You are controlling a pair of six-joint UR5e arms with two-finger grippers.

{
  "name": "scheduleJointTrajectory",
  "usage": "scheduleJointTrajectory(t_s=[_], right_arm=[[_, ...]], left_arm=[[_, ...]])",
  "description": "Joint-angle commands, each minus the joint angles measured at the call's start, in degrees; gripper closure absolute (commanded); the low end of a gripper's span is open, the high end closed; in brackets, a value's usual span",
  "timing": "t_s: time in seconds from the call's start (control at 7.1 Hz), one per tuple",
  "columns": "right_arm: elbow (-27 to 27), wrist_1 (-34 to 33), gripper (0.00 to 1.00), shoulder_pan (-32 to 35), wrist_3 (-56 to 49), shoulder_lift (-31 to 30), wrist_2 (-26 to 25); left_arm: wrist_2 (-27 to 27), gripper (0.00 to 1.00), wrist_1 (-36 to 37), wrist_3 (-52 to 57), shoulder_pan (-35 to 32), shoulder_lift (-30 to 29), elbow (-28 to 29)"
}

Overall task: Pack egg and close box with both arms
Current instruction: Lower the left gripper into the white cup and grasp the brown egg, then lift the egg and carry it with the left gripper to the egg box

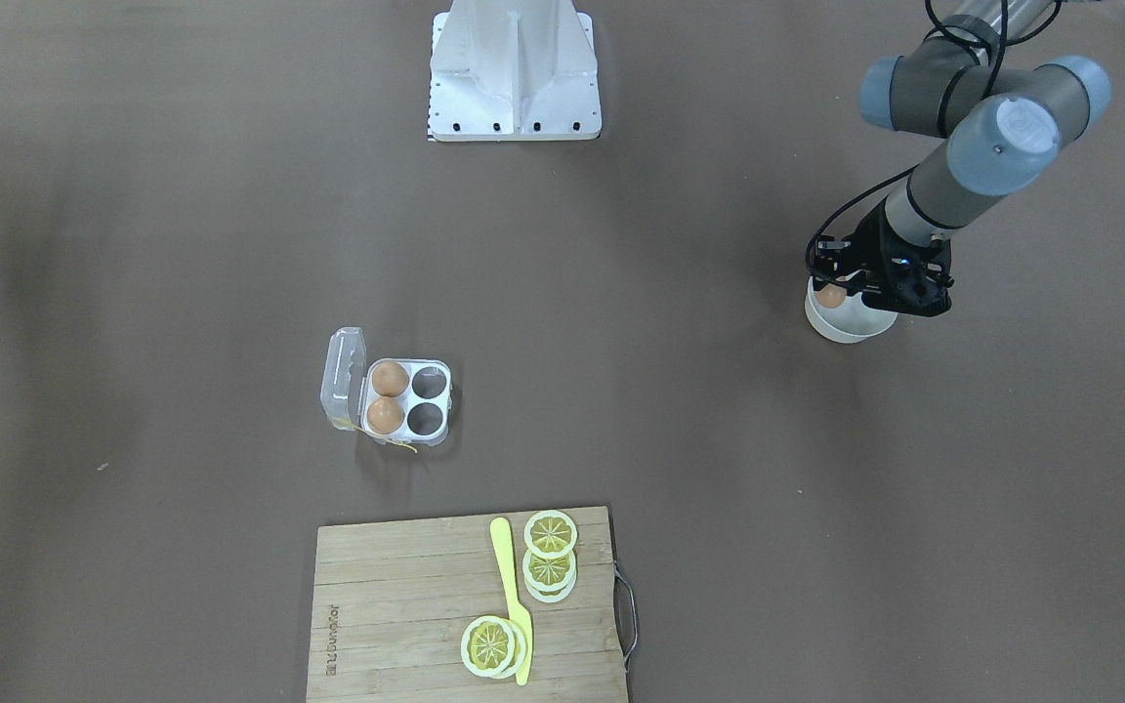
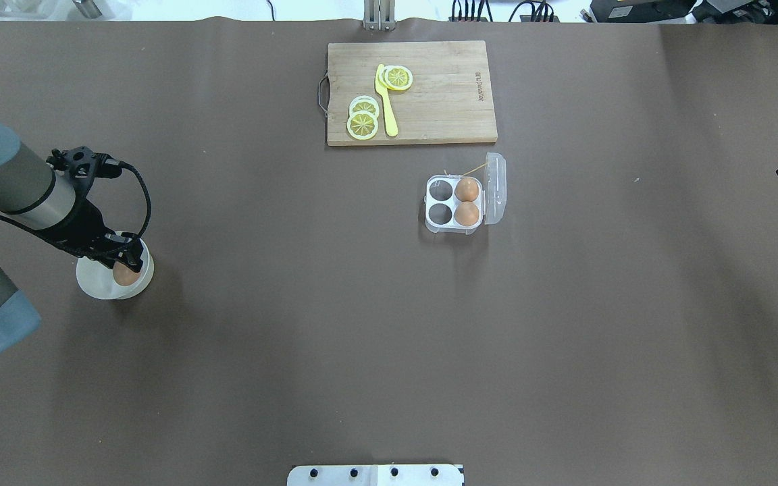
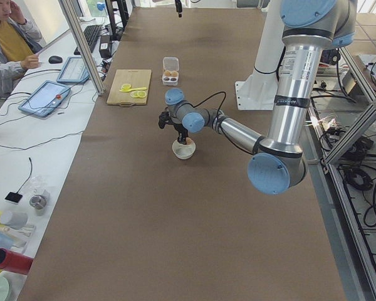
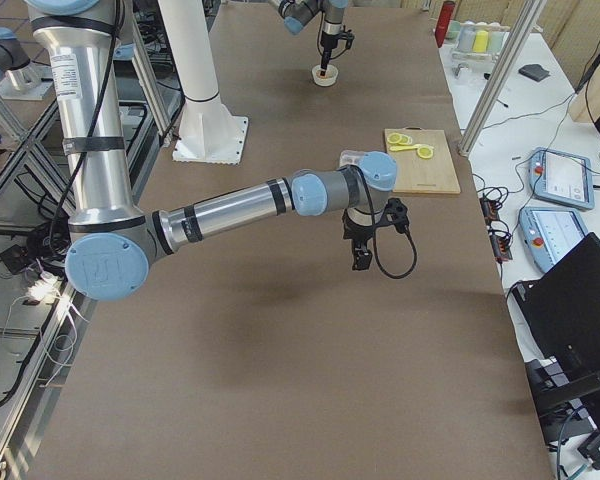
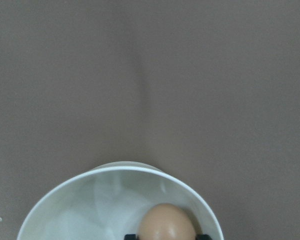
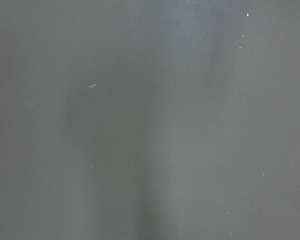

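The clear box (image 1: 434, 402) lies mid-table with its lid (image 1: 343, 376) open. It holds two eggs (image 1: 388, 379) in the cells beside the lid, and the other two cells are empty. It also shows in the overhead view (image 2: 433, 204). A third egg (image 5: 167, 225) sits in the white bowl (image 5: 115, 168). My left gripper (image 2: 125, 266) reaches down into the bowl, and its fingertips press that egg (image 2: 125, 275) from both sides. My right gripper (image 4: 362, 262) hovers over bare table, far from the box. Its jaws are open.
A wooden cutting board (image 2: 450, 101) with lemon slices (image 2: 362, 124) and a yellow knife (image 2: 387, 101) lies beyond the box. The white arm base (image 1: 514, 73) stands at the table's robot side. Operators' devices lie on a side table (image 3: 50, 94).
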Motion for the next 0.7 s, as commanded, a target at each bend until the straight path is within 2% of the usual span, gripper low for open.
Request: scheduleJointTrajectory(t_s=[0.0, 0.14, 0.56], right_arm=[[0.01, 0.0, 0.0, -0.03, 0.55, 0.29, 0.0], [0.19, 0.0, 0.0, -0.12, 0.64, 0.29, 0.0], [0.54, 0.09, 0.0, -0.56, 2.22, 0.38, 0.26]], left_arm=[[-0.28, 1.0, 8.53, 2.94, -3.56, -0.47, -6.05], [-0.19, 1.0, 14.16, 3.66, -4.19, -3.7, -8.69], [1.38, 1.0, 13.97, -1.31, -3.93, -18.8, -6.79]])
